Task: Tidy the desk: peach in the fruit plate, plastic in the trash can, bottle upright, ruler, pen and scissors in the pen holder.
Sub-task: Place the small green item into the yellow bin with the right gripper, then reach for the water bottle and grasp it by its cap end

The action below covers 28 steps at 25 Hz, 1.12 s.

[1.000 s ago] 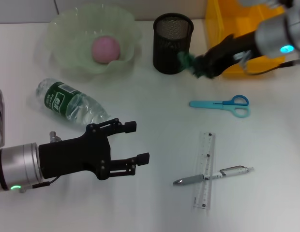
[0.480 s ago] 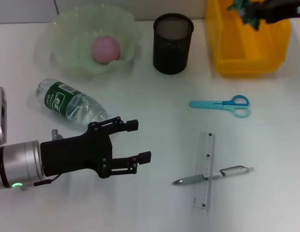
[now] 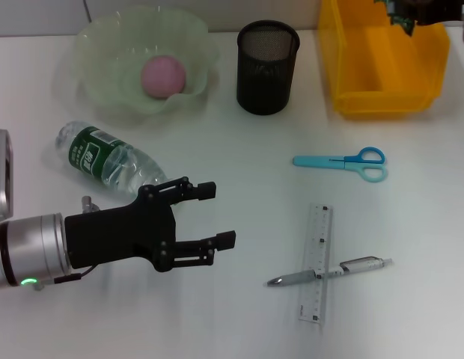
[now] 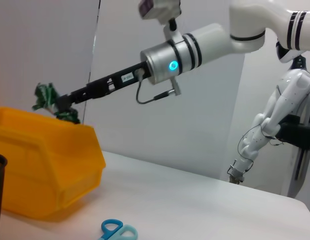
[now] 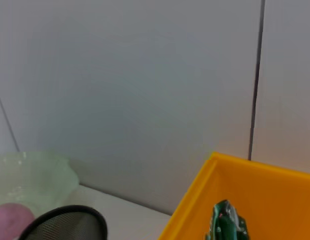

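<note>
the right gripper (image 4: 57, 106) is clamped on the green plastic (image 4: 45, 94), held above the yellow bin (image 3: 382, 71), near its far rim. if it lets go this close to the rim, the light scrap could catch the wall or cling to a finger. the left gripper (image 3: 209, 217) hovers spread apart beside the lying bottle (image 3: 108, 158).

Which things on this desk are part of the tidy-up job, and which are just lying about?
Part of the job:
green crumpled plastic in right gripper over yellow bin

Just lying about:
pink peach in pale green fruit plate
lying clear water bottle
clear ruler
silver pen
blue scissors
black mesh pen holder; left gripper idles open.
</note>
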{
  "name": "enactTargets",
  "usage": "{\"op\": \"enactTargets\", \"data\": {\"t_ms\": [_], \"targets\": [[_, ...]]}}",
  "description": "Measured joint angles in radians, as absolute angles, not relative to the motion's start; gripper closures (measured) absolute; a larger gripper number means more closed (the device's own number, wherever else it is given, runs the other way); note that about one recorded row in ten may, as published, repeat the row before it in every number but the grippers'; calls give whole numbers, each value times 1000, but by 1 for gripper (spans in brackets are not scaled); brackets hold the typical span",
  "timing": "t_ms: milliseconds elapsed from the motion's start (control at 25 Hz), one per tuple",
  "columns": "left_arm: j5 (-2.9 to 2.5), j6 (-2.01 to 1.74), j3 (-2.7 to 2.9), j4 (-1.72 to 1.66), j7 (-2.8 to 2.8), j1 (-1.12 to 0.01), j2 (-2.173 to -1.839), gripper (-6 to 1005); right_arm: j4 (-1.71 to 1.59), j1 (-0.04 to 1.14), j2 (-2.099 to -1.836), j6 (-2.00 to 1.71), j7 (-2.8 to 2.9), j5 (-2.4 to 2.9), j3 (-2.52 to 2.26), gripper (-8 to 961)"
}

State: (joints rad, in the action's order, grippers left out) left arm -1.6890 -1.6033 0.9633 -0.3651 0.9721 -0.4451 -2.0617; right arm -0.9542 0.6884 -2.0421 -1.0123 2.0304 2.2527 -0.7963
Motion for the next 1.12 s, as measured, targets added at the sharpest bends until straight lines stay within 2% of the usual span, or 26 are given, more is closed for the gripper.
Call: {"op": "enactTargets", "data": {"t_ms": [120, 360, 560, 760, 1000, 1120], "targets": [[-1689, -1603, 963, -365, 978, -446, -2062, 230, -928, 699, -2044, -972, 2012, 2256, -796, 853], [-1689, -1604, 963, -365, 984, -448, -2062, 232, -924, 694, -2054, -909, 2005, 2257, -795, 633], [-1689, -1606, 963, -369, 985, -451, -2062, 234, -925, 658, -2071, -864, 1912, 2114, -785, 399], [-1689, -1607, 968, -367, 985, -459, -2061, 236, -888, 577, -2073, -923, 1608, 1701, -784, 275], [-1689, -1606, 975, -370, 985, -461, -2062, 239, -850, 499, -2067, -1058, 1450, 1451, -782, 264], [-1689, -1607, 976, -372, 985, -463, -2062, 240, -836, 460, -2056, -1179, 1463, 1424, -773, 258]]}}
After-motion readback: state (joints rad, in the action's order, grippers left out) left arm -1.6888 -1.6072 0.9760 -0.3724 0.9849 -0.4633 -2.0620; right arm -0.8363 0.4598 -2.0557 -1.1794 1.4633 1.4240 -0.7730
